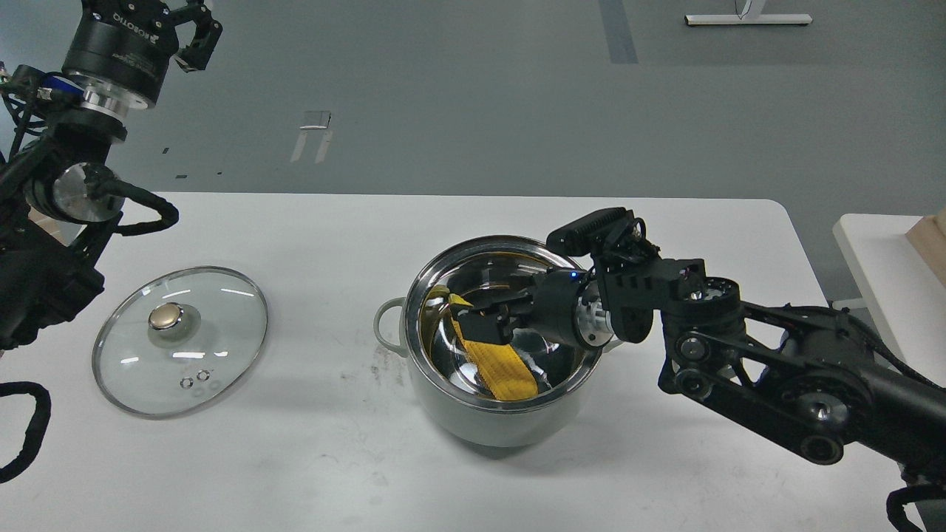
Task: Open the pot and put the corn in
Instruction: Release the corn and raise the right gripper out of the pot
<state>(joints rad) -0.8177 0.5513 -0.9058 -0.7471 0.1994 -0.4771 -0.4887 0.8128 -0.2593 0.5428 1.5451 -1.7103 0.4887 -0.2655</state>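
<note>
The pale grey-green pot [473,421] stands uncovered at the table's middle, its steel inside showing. The yellow corn [502,369] lies slanted inside it, tip toward the left wall. My right gripper [484,319] reaches in over the rim from the right. Its fingers [473,324] hang just above the corn's upper part, spread and apart from it. The glass lid [179,341] with a gold knob lies flat on the table to the left. My left gripper [194,33] is raised at the top left, open and empty, partly cut off by the frame edge.
The white table [332,458] ends at the right near the arm's elbow. A second white table [879,258] with a wooden block stands at the far right. My left arm's cables hang over the left edge.
</note>
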